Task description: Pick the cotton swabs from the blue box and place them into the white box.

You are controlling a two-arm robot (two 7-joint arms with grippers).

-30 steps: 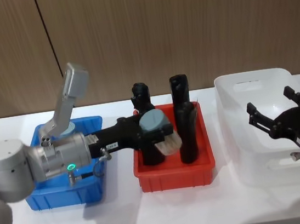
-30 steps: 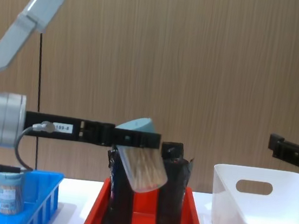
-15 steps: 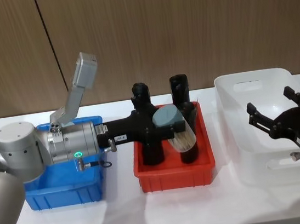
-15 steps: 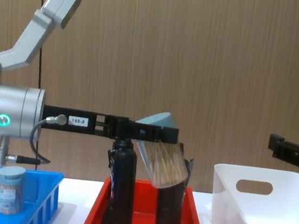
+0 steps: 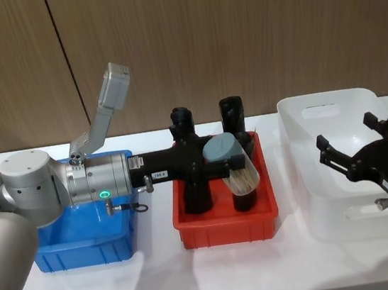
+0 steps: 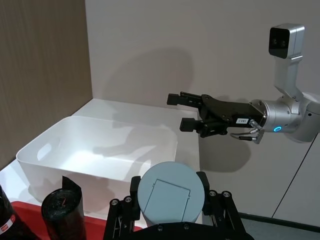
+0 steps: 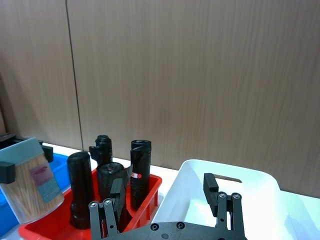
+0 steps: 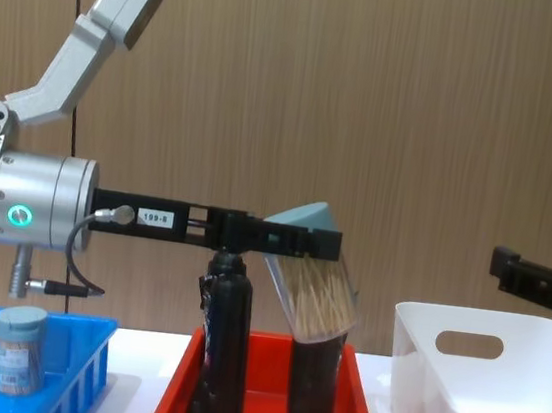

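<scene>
Aloft, left fingers [image 8: 297,239] clamp cotton swabs [image 8: 318,292], right fingers [image 7: 209,187] apart, chest-view jar [image 8: 17,348], likely swabs

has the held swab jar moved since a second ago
Yes. The swab jar in the left end effector shifted across the red tray toward the white box.

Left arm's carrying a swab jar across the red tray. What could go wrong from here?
The jar hangs tilted in the left gripper, held near its lid, so it may slip. Its base is close to the black bottles and might clip one. The right gripper hovers open over the white box, perhaps blocking the drop.
</scene>
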